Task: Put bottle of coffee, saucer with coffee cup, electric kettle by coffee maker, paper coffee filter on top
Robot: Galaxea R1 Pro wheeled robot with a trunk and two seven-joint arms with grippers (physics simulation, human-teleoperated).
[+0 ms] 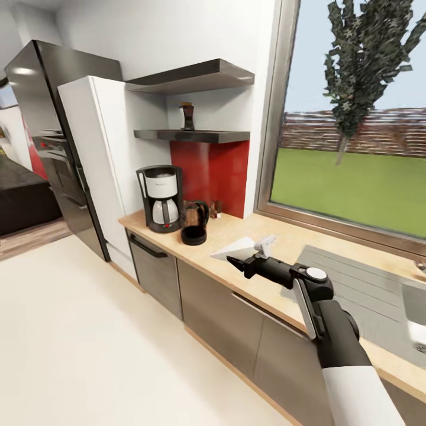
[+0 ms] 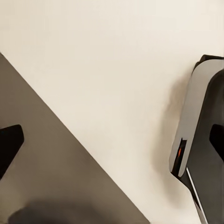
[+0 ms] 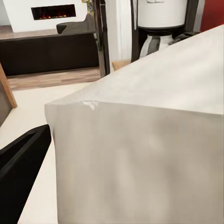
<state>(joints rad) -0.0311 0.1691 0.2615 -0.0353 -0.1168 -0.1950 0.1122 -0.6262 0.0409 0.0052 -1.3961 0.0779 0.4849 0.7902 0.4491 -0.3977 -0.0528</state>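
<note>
My right gripper (image 1: 251,258) is shut on a white paper coffee filter (image 1: 235,247), holding it just above the wooden countertop (image 1: 278,236). In the right wrist view the filter (image 3: 140,140) covers most of the frame, with one dark fingertip (image 3: 18,177) beside it. The black and white coffee maker (image 1: 160,198) stands at the counter's left end and also shows ahead as the coffee maker (image 3: 161,23). A dark electric kettle (image 1: 194,222) sits right beside it. The bottle of coffee (image 1: 187,116) stands on the lower shelf (image 1: 195,135). My left gripper (image 2: 112,140) is open over pale floor.
A sink with drainboard (image 1: 378,284) is set in the counter at the right, under a large window (image 1: 355,130). A white tall cabinet (image 1: 94,160) and a dark fridge (image 1: 41,136) stand left of the counter. Cabinet fronts (image 1: 236,325) run below it.
</note>
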